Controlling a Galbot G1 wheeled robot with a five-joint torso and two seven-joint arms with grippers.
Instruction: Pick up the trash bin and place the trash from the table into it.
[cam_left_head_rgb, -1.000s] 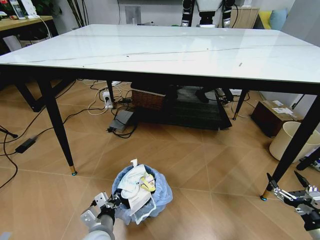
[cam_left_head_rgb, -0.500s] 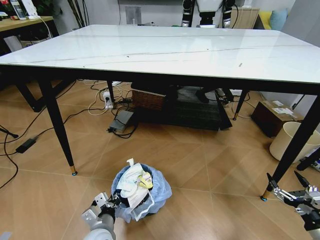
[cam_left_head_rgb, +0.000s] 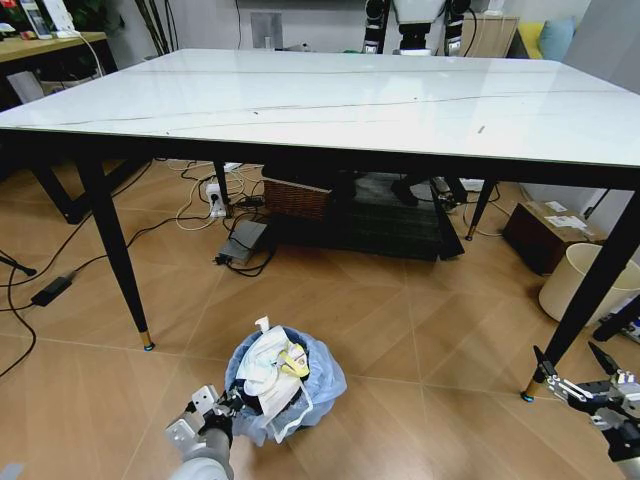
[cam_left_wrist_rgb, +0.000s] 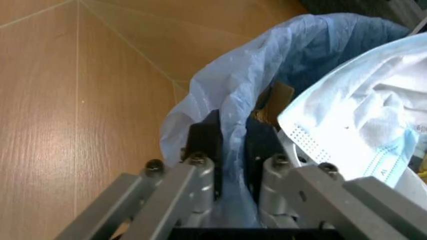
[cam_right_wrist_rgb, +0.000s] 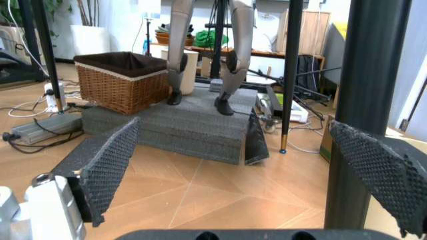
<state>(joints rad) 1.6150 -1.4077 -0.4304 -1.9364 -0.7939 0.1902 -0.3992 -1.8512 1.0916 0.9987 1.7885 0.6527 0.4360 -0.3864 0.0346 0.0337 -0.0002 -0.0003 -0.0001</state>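
My left gripper (cam_left_head_rgb: 232, 402) is opening around the near rim of the trash bin (cam_left_head_rgb: 320, 385), which stands on the wood floor (cam_left_head_rgb: 400, 340) in front of the table (cam_left_head_rgb: 330, 100). The blue bag hides the bin's dark wall. Trash (cam_left_wrist_rgb: 353, 125) crowds against my fingers (cam_left_wrist_rgb: 200, 145). My right gripper (cam_left_head_rgb: 575, 370) hangs spread open by a table leg (cam_left_head_rgb: 590, 290), well apart.

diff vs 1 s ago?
Small. The bin with its trash shifted slightly toward the table, carried by the left gripper, which is now opening around the bin's bagged rim. Right gripper stays open, low by the table leg. Tabletop unchanged.
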